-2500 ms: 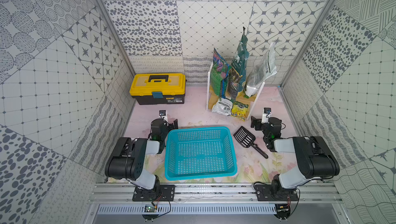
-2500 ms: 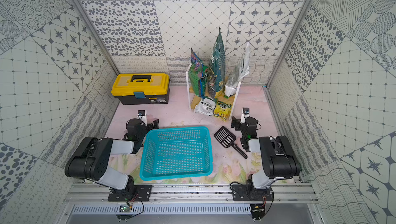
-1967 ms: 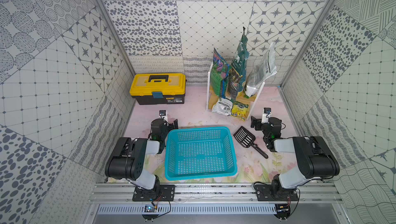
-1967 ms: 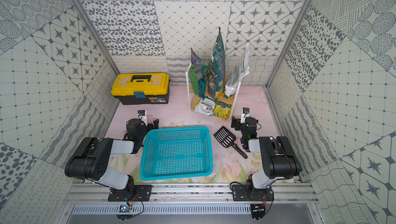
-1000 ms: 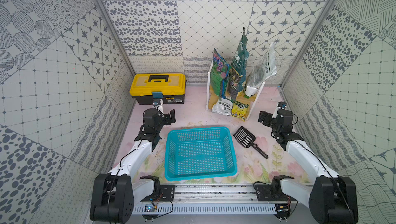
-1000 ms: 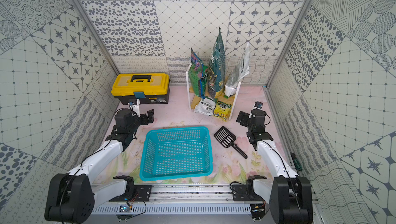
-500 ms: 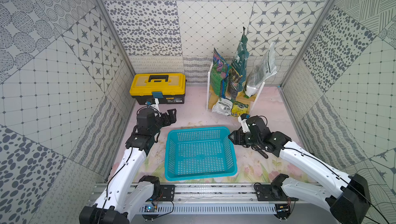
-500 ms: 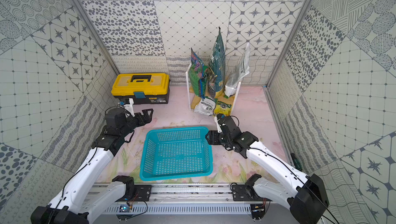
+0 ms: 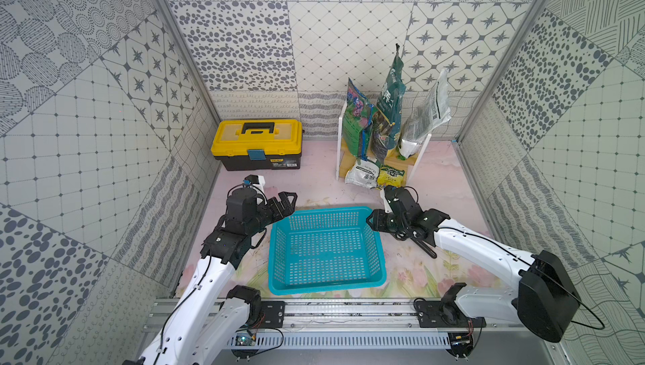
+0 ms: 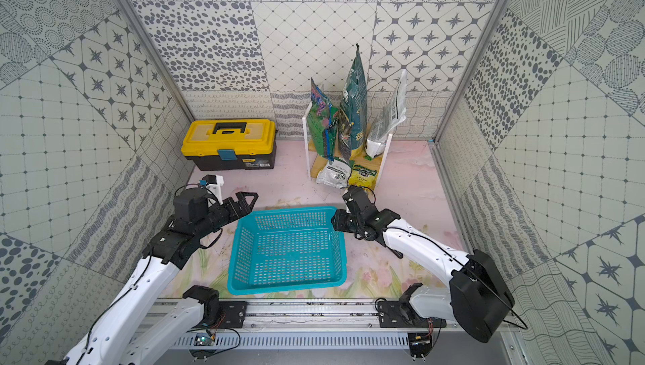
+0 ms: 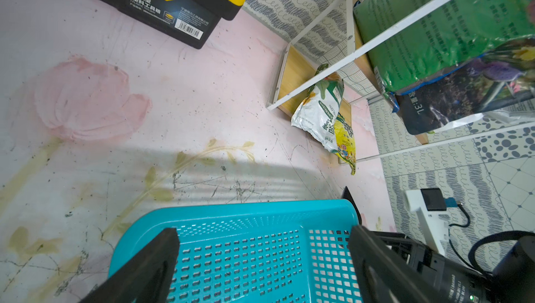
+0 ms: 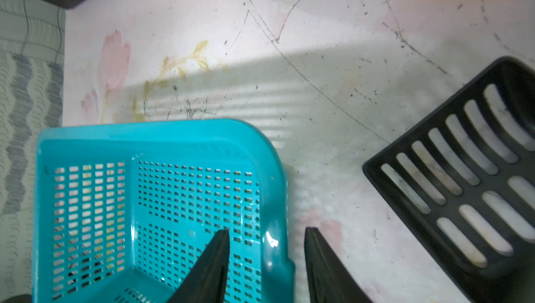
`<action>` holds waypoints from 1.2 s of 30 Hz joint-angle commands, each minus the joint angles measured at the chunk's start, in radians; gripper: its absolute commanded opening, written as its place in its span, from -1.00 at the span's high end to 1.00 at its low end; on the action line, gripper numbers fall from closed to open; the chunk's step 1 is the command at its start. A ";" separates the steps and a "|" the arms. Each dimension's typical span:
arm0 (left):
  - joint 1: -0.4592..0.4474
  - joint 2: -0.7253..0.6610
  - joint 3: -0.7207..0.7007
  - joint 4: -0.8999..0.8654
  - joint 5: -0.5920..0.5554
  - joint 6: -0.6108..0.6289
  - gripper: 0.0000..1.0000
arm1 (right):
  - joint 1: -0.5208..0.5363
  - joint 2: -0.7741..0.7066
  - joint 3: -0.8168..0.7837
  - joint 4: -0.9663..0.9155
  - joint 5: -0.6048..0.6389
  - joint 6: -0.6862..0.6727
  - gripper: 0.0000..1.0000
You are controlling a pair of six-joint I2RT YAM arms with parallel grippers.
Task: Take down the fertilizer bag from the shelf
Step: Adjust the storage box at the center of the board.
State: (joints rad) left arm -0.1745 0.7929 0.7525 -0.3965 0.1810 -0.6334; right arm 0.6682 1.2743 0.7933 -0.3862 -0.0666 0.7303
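Note:
The shelf (image 9: pixel 339 150) stands at the back right. Three bags stand upright on its upper board: a green and purple one (image 9: pixel 356 119), a tall dark green one (image 9: pixel 391 101) and a clear one (image 9: pixel 427 115). A white bag (image 9: pixel 363 175) and a yellow bag (image 9: pixel 390 175) lean on the lower board. I cannot tell which is the fertilizer bag. Not far from the shelf, my left gripper (image 9: pixel 287 202) hangs open over the teal basket's (image 9: pixel 328 284) far left corner. My right gripper (image 12: pixel 267 230) straddles the basket's far right rim, jaws half narrowed and not touching it.
A yellow and black toolbox (image 9: pixel 258 136) sits at the back left. A black slotted scoop (image 12: pixel 463 171) lies on the mat right of the basket, partly under my right arm. Patterned walls close in on three sides.
Both arms have unfolded and reached forward. The right gripper swung left from beside the scoop to the basket's far right rim and narrowed. The left gripper moved over the basket's far left corner.

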 commanded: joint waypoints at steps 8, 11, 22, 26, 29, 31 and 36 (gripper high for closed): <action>-0.009 -0.002 0.028 -0.063 0.028 -0.102 -0.99 | 0.009 0.025 -0.068 0.215 0.088 0.225 0.59; -0.023 0.010 0.059 -0.082 0.037 -0.096 -0.99 | 0.013 0.017 -0.078 0.228 0.127 0.263 0.70; -0.172 0.075 0.172 -0.098 -0.044 -0.060 -0.99 | 0.053 0.051 -0.084 0.302 0.230 0.329 0.70; -0.279 0.157 0.255 -0.086 -0.131 -0.024 -0.99 | 0.065 0.060 -0.065 0.306 0.230 0.319 0.47; -0.378 0.269 0.383 -0.121 -0.212 0.028 -0.99 | 0.065 0.029 -0.056 0.273 0.239 0.274 0.06; -0.432 0.354 0.487 -0.149 -0.257 0.080 -0.99 | 0.059 -0.011 -0.054 0.233 0.252 0.236 -0.25; -0.522 0.537 0.722 -0.080 -0.339 0.205 -0.99 | -0.022 -0.112 -0.071 0.136 0.181 0.159 -0.94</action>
State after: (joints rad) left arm -0.6247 1.2072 1.3071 -0.5289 -0.0105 -0.5976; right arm 0.6933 1.2186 0.7158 -0.2058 0.1440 0.9531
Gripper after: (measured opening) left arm 0.996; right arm 0.962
